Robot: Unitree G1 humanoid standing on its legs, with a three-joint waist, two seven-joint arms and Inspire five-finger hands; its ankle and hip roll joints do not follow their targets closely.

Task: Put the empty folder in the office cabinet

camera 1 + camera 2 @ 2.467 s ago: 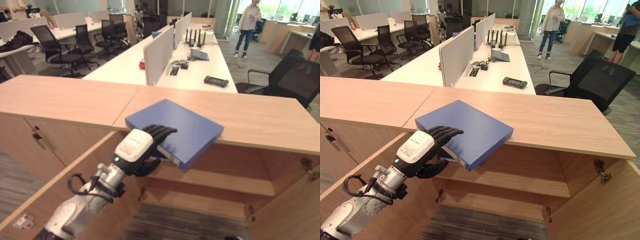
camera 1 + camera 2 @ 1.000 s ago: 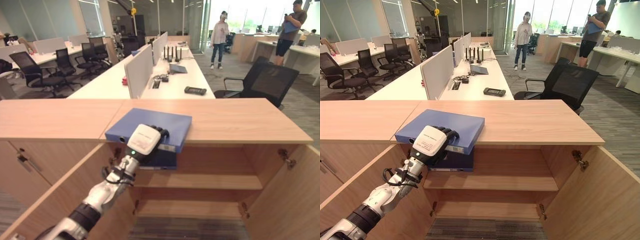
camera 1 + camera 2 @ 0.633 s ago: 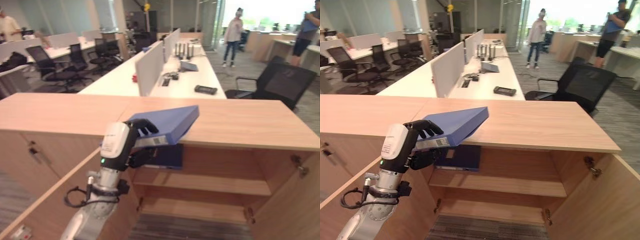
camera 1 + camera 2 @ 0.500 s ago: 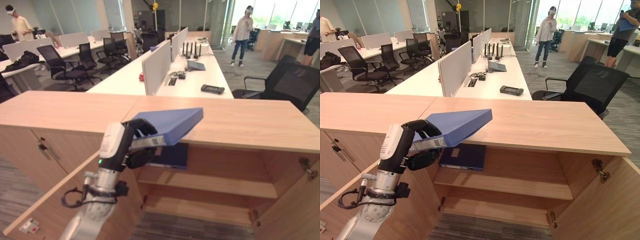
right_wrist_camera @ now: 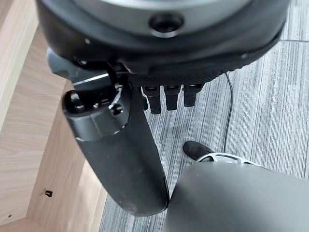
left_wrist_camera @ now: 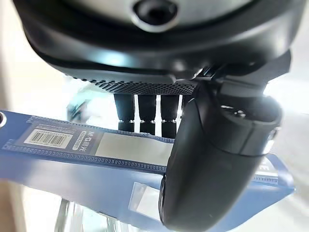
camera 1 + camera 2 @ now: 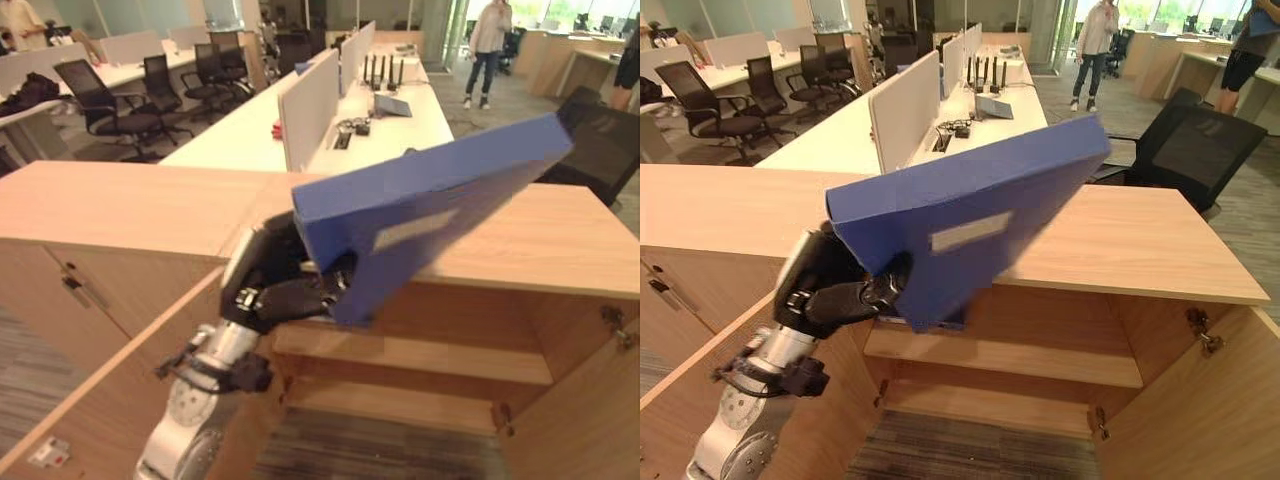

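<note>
My left hand (image 7: 272, 291) is shut on a blue folder (image 7: 440, 200) at its near corner and holds it off the wooden cabinet top (image 7: 540, 240). The folder is tipped steeply, far edge high, with the white label on its broad cover facing me. In the left wrist view the thumb (image 6: 212, 164) lies across the labelled spine (image 6: 72, 150) and the fingers are behind it. Below stands the open cabinet with its upper shelf (image 7: 1040, 360). A second blue folder (image 7: 945, 322) lies on that shelf, mostly hidden. My right hand (image 5: 120, 159) hangs open over the carpet.
The cabinet doors stand open on the left (image 7: 100, 400) and the right (image 7: 590, 400). A closed cabinet (image 7: 70, 280) adjoins on the left. Behind are white desks (image 7: 380, 130), a black chair (image 7: 1180, 140) and a person (image 7: 490, 40) at the back.
The left hand has lifted the folder off the cabinet top and tipped it up steeply towards me. The camera has also shifted a little.
</note>
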